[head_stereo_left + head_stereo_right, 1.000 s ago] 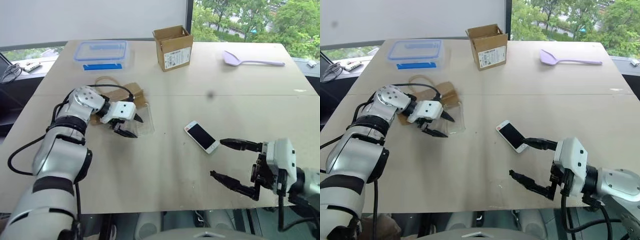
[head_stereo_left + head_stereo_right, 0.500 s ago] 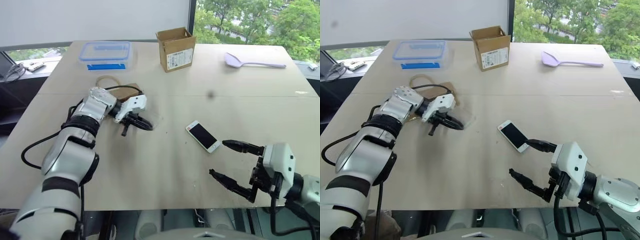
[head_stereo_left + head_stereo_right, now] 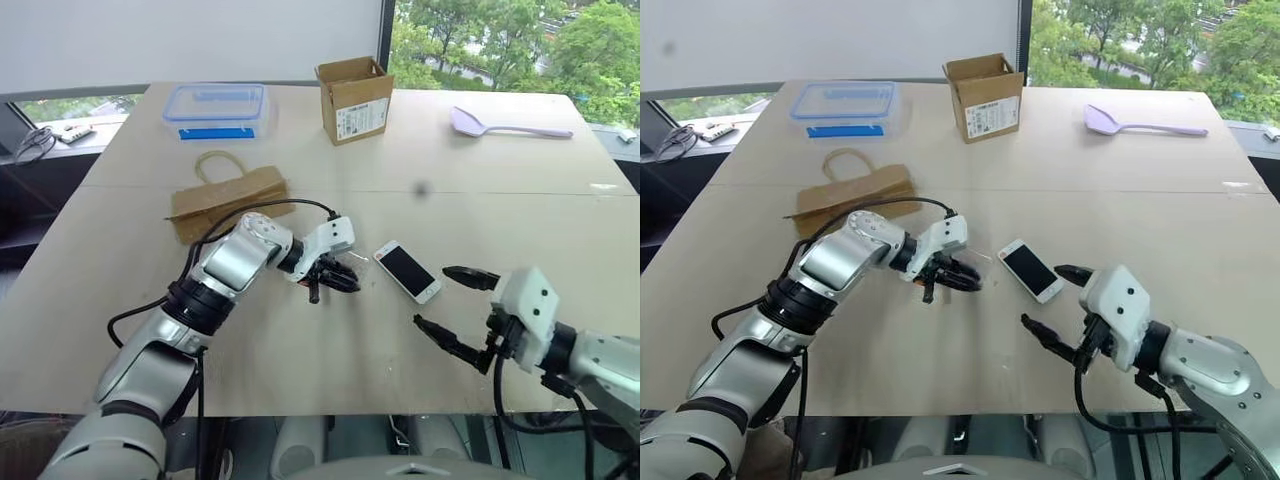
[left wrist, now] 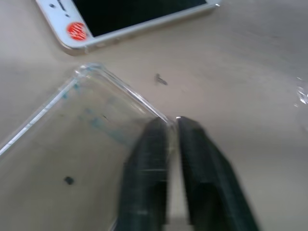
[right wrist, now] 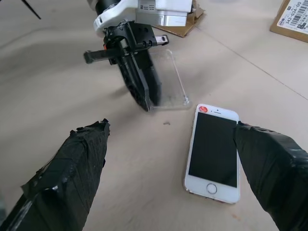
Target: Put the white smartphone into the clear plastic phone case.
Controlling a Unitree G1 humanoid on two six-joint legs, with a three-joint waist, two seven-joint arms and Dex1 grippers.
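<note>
The white smartphone lies screen up near the middle of the table. Just to its left, the clear plastic phone case rests on the table, one corner close to the phone's top end. My left gripper is shut on the case's rim, and in the left wrist view the two fingers pinch that thin edge. My right gripper is open just right of the phone, with one finger beside the phone and the other nearer the table's front.
A brown paper bag lies behind the left arm. At the back stand a clear food box with a blue-rimmed lid and a small cardboard box. A lilac spatula lies at the back right.
My left gripper closed on the clear case and carried it right, from beside the paper bag to next to the phone. The right gripper edged forward toward the phone, still open.
</note>
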